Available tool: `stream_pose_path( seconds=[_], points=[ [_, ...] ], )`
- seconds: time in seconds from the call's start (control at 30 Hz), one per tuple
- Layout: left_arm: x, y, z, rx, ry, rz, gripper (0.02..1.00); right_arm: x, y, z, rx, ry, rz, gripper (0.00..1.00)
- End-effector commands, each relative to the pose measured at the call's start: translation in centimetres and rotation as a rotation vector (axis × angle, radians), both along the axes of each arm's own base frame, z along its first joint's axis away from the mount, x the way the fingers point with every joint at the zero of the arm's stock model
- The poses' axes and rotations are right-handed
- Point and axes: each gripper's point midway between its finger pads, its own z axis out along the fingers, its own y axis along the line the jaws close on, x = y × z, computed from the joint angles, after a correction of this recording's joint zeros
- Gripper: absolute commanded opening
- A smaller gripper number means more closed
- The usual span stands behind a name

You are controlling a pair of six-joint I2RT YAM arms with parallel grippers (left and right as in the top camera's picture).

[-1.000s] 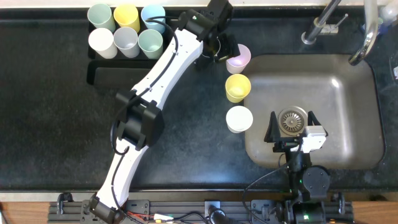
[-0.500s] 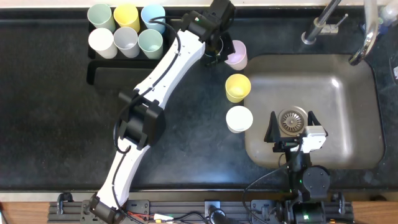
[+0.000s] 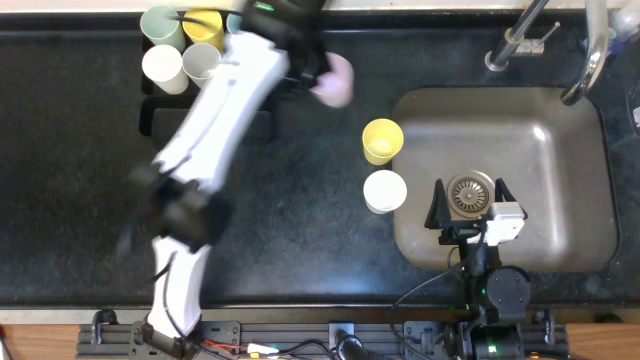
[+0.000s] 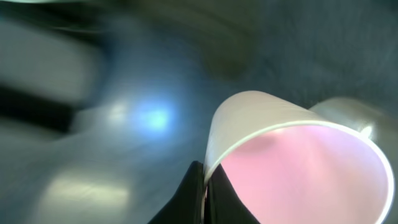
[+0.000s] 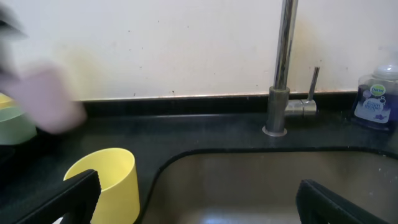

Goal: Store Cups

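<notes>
Left claw (image 4: 204,186): pinching the pink cup (image 3: 333,78) by its rim.
Pink cup: near the right end of the rack (image 3: 148,112).
Way to go: the rack lies left of the cup; left arm is nearer.
Right claw (image 3: 468,205): spread, over the sink (image 3: 560,150).

We see the left arm (image 3: 222,100) swung away from the sink (image 3: 560,150) toward the counter's (image 3: 80,200) back left corner, and it now lies over the right side of the rack (image 3: 148,118). Its gripper (image 4: 204,183) has carried the pink cup (image 4: 298,168) along. A second ago the cup stood by the sink's back left rim, just behind the yellow cup (image 3: 382,140). Now it is pinched at its rim, farther left along the back edge.
</notes>
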Motion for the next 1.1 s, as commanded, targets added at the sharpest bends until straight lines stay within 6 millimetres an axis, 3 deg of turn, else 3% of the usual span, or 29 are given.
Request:
stream_pose_path(
  seconds=[0.03,0.1,0.2,0.27,0.37,0.5,0.63,1.1],
  points=[
    [-4.3,12.7,10.4,0.138,-0.137,0.250,0.036,0.0,0.3,-0.4,0.008,0.002,0.012,0.998],
    [-5.3,16.1,11.8,0.183,-0.170,0.261,0.038,0.0,0.3,-0.4,0.008,0.002,0.012,0.998],
    [-7.8,20.7,11.8,0.234,-0.142,0.361,0.036,0.0,0.3,-0.4,0.008,0.002,0.012,0.996],
    [-9.5,23.1,10.5,0.250,-0.106,0.421,0.036,0.0,0.3,-0.4,0.008,0.002,0.012,0.998],
    [-11.1,25.8,7.0,0.234,-0.090,0.508,0.036,0.0,0.2,-0.4,0.008,0.002,0.012,0.998],
    [-10.7,26.6,1.7,0.125,-0.106,0.489,0.036,0.0,0.2,-0.4,0.008,0.002,0.012,0.998],
    [-9.4,27.6,-1.2,0.102,-0.073,0.504,0.036,0.0,0.3,-0.4,0.008,0.002,0.012,0.998],
    [-4.8,28.9,-3.8,0.074,0.007,0.513,0.036,0.0,0.2,-0.4,0.008,0.002,0.012,0.998]
  ],
)
